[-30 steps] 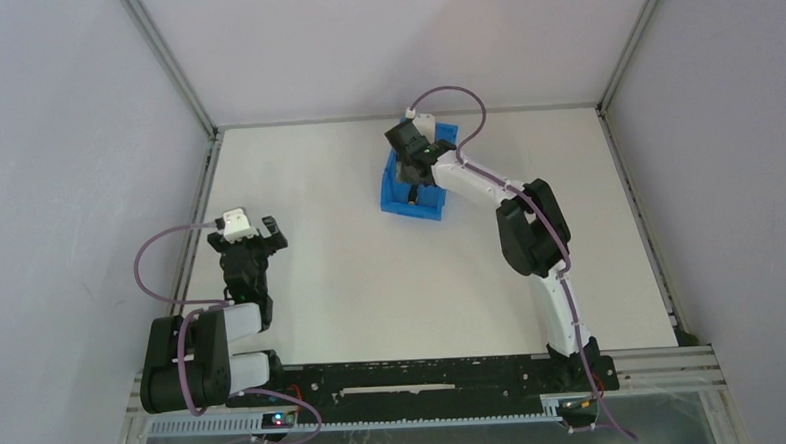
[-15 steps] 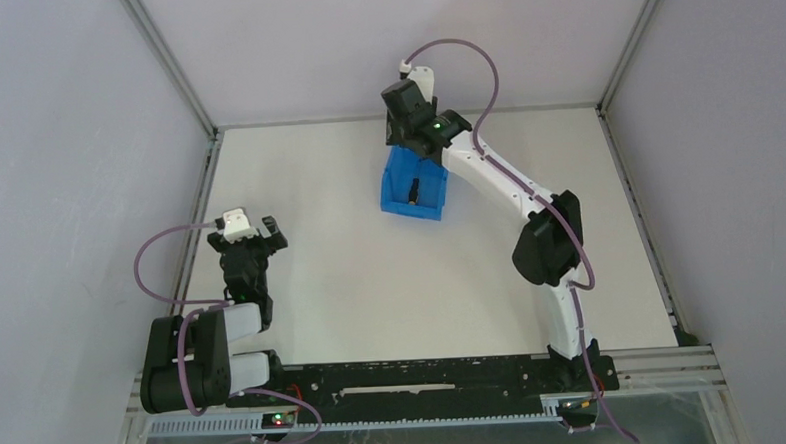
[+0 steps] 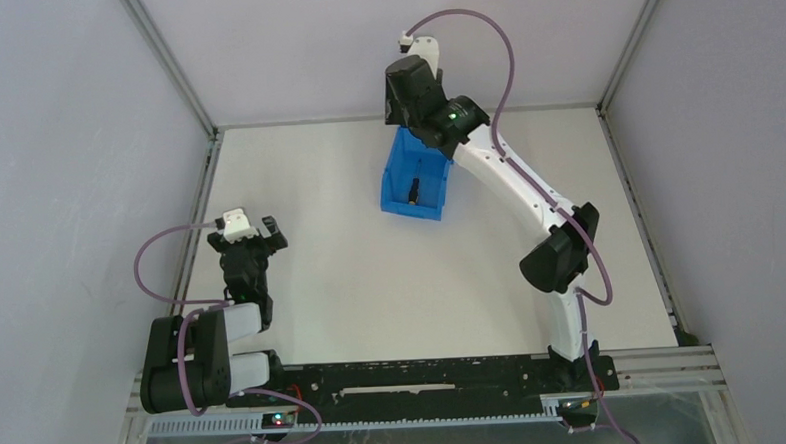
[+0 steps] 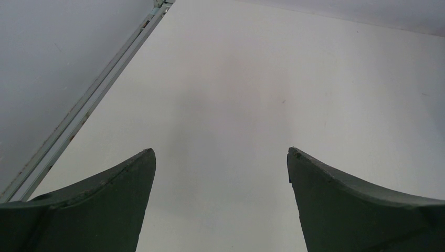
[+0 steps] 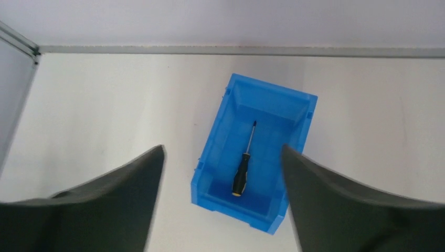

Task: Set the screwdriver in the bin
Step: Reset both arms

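The screwdriver (image 5: 243, 167), black-handled with a yellow end and a thin shaft, lies flat on the floor of the blue bin (image 5: 220, 147). In the top view the bin (image 3: 400, 194) sits at the table's back middle with the screwdriver (image 3: 414, 190) inside. My right gripper (image 5: 223, 149) hangs high above the bin, open and empty; its wrist (image 3: 415, 93) is over the bin's far end. My left gripper (image 4: 221, 152) is open over bare table at the left, its arm (image 3: 242, 251) folded near its base.
White tabletop all round the bin. A metal frame rail (image 4: 86, 105) runs along the table's left edge, and another rail (image 5: 236, 50) along the back edge. Grey walls enclose the workspace on three sides.
The right arm has lifted up and back from inside the bin, leaving the screwdriver lying in it, and its jaws have spread wider. The left arm has not moved.
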Controlling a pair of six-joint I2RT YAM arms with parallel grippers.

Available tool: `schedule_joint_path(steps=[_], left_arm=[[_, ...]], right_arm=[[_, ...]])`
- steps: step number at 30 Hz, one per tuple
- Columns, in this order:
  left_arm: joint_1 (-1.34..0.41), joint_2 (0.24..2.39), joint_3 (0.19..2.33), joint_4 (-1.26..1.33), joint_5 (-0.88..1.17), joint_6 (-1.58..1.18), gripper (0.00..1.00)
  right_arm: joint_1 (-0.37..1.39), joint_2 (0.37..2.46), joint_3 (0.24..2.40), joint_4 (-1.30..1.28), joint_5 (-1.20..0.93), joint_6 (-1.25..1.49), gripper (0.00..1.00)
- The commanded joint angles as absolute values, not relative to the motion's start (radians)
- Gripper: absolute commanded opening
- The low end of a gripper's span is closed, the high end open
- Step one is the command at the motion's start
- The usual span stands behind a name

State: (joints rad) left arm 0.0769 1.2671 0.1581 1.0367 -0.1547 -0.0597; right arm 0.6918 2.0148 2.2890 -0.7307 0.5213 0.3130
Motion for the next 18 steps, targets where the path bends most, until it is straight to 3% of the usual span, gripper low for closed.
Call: schedule_joint_path(steps=[1,9,18], left_arm=[[0.07,1.259,0.187,1.066,-0.169,-0.037,1.0],[0.071,1.259,0.187,1.066,-0.169,-0.037,1.0],[0.071,1.259,0.187,1.066,-0.169,-0.037,1.0]], right_arm=[[0.703,1.934,2.321,-0.746,0.555,0.243,0.98],[0.628,1.783,2.146,-0.718,0.478,0.17,1.0],[0.404,1.556,1.867,-0.667,0.306,0.067,1.0]])
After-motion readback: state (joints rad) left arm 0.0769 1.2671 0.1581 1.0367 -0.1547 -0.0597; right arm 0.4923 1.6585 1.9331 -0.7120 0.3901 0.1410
